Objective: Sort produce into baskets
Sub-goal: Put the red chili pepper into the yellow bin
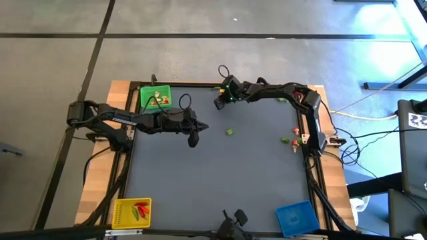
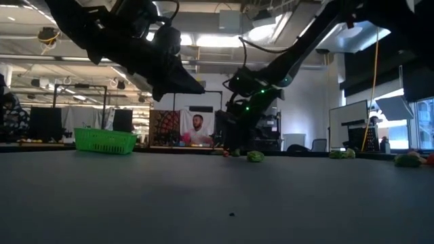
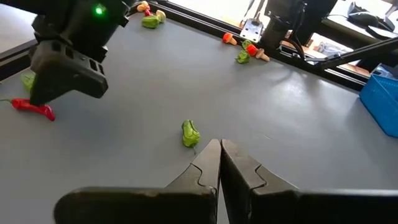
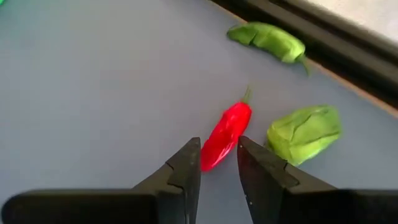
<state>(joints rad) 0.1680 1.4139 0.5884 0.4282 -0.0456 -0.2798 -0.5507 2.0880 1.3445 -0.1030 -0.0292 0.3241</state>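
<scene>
A: What sits between the right gripper's (image 4: 219, 163) jaws?

B: A glossy red toy chilli (image 4: 226, 135), its lower end between them, jaws narrowly parted, on the matte grey desk (image 4: 93, 93). Just beyond lie a crumpled green leafy piece (image 4: 305, 134) and a smooth green pepper (image 4: 267, 40).

A: And the left gripper (image 3: 219, 155)?

B: Jaws pressed together, empty; a small green piece (image 3: 190, 134) lies just ahead.

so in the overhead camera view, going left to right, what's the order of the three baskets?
Yellow square plastic mesh basket at the near left corner, then bright green square mesh basket at the far edge, then blue square mesh basket at the near right corner.
</scene>
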